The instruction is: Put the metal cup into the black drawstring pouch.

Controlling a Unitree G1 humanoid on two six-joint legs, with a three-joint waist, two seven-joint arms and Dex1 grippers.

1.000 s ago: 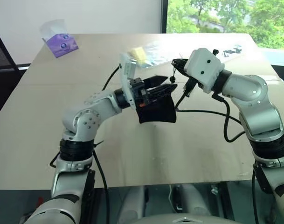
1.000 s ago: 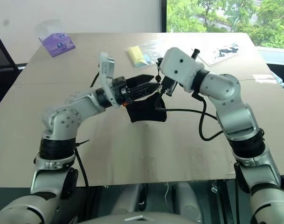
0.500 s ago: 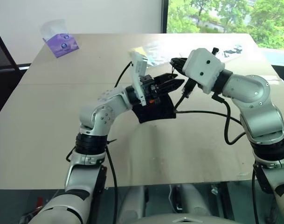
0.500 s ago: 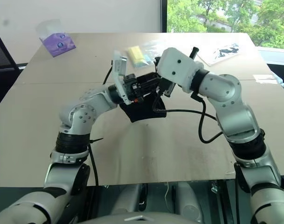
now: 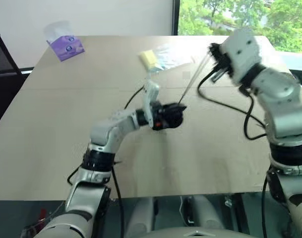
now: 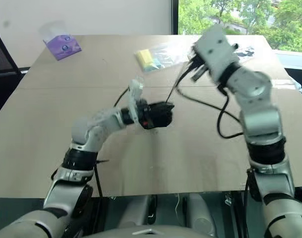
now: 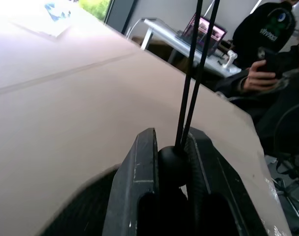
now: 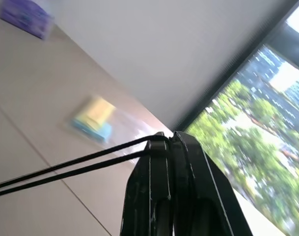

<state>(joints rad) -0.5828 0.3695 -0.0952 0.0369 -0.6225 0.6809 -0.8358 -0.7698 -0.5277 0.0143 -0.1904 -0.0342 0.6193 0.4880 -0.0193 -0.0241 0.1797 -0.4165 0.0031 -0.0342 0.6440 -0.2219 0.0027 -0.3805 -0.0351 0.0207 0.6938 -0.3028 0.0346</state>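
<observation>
Nearest the robot, the left gripper [image 5: 178,110] reaches across the middle of the cardboard-covered table [image 5: 51,129], its fingers pinched on the gathered mouth of the black drawstring pouch [image 5: 168,118]. The pouch is bunched into a dark lump at the fingertips, low over the tabletop. In the left wrist view the two black fingers [image 7: 139,172] press against a rounded black knot [image 7: 174,162] between them. From that knot two strands of thin black cord [image 5: 193,84] run taut, up and away to the right gripper [image 8: 170,142], raised farther back on the right. Its jaws are pressed together on the cord's ends. The metal cup cannot be made out. Farther back lie a yellow packet in clear plastic [image 5: 150,58] and, at the far left corner, a purple tissue pack [image 5: 64,44].
</observation>
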